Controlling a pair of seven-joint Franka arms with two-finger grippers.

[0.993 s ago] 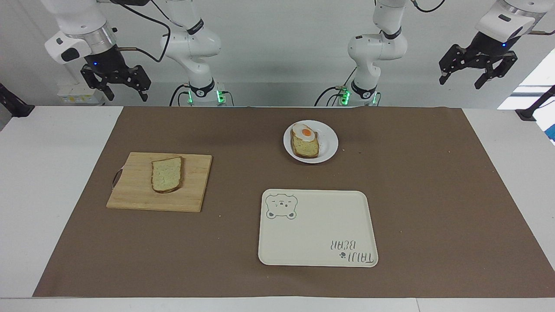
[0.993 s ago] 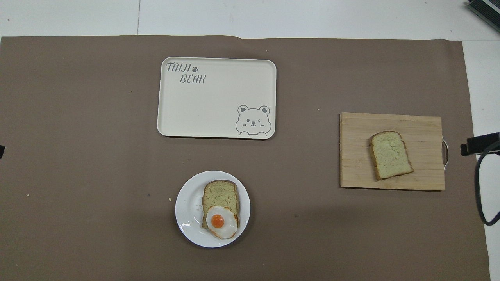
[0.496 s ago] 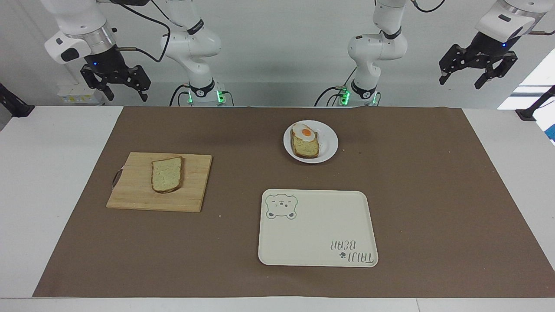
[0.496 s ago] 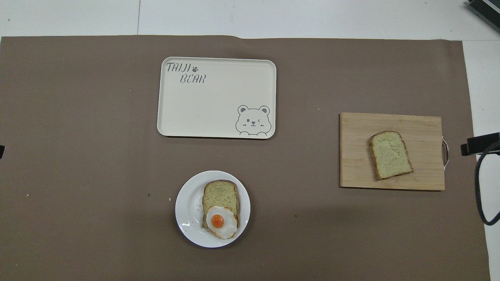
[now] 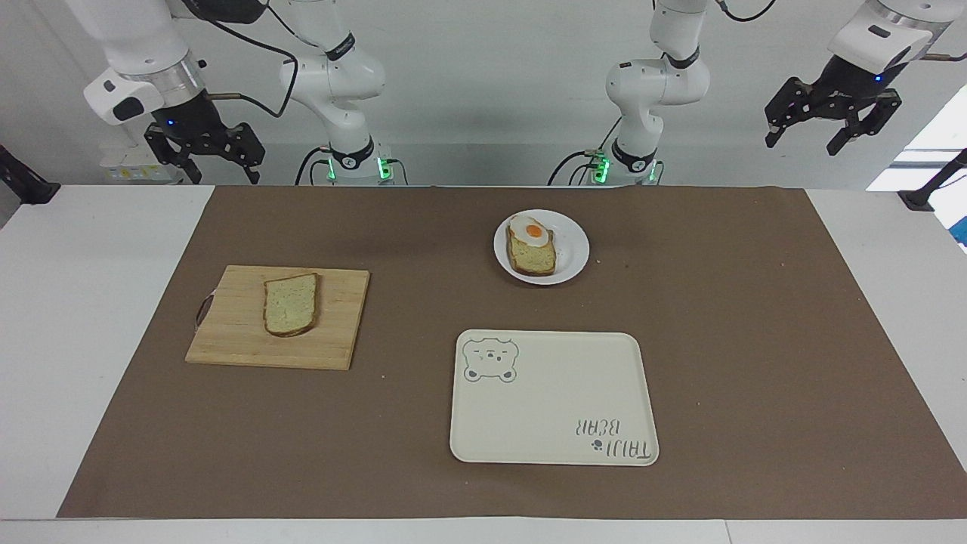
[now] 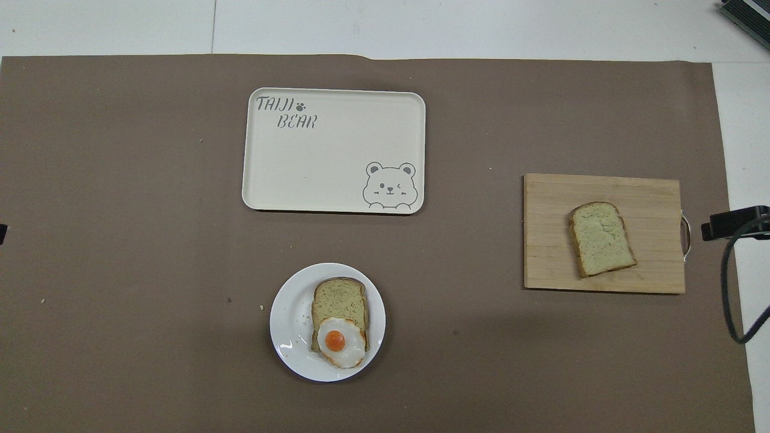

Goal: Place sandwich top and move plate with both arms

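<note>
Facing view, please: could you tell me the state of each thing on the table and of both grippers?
Plain bread slice: flat on cutting board.
Plate: holds egg-topped bread, uncovered.
Tray: empty.
Left gripper: open, raised.
Right gripper: open, raised.

A brown mat (image 5: 725,317) is covering most of a white surface (image 5: 83,302). A wooden cutting board (image 5: 234,332) with a small handle is lying flat on the mat toward the right arm's end. A cream rectangular tray (image 5: 551,400), printed with a bear face and the words "TAIJI BEAR", is sitting farther from the robots, near the mat's middle. A bread slice (image 5: 535,259) is carrying a fried egg (image 5: 529,230). Small crumbs are dotting the mat.
</note>
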